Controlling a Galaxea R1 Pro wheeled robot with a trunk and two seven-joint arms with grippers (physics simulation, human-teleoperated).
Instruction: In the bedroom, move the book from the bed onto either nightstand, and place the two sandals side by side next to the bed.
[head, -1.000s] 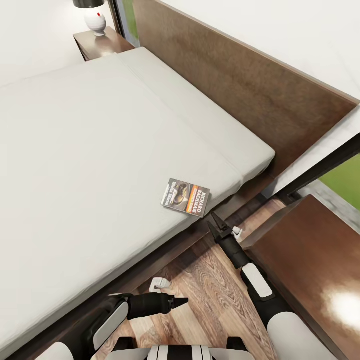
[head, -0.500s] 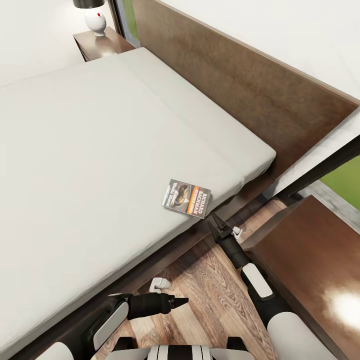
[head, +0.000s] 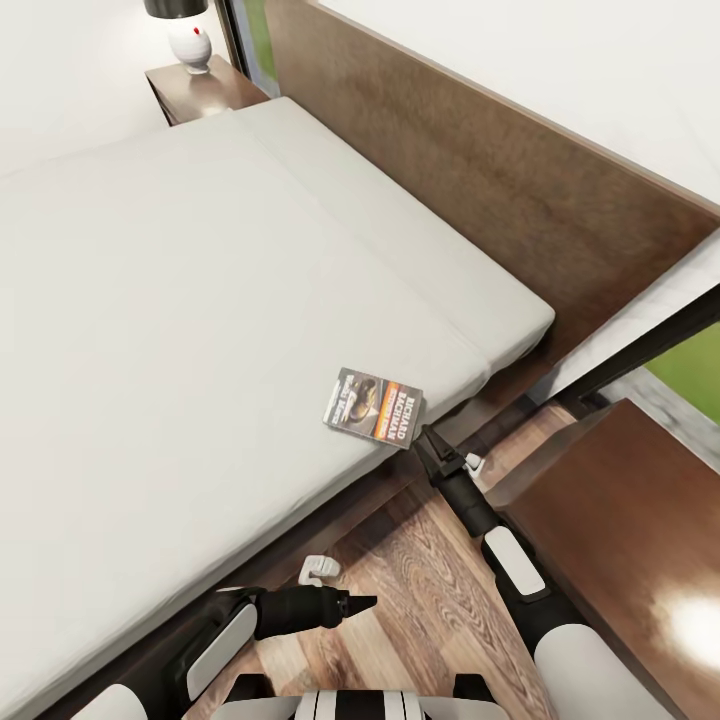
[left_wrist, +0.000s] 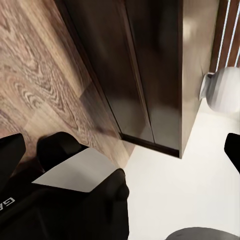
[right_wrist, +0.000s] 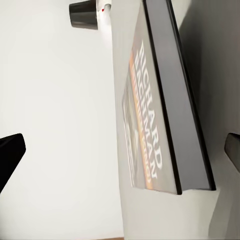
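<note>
Head view: book (head: 374, 405) lies flat on bed (head: 200, 320) by its edge, at 5 o'clock of the mattress. Right gripper (head: 424, 443) sits just beside the book's corner, empty; jaw gap can't be told here. Left gripper (head: 358, 603) hangs over the floor at 6 o'clock, looks open, empty. Nightstand (head: 620, 530) at 4 o'clock.

Left wrist view: dark cabinet (left_wrist: 145, 75), plank floor.

Right wrist view: jaws wide apart, book (right_wrist: 160, 110) edge-on between them, not touched. Risk: thin cover, soft mattress — jaws could push the book away or dig into the sheet w/o getting under it.
</note>
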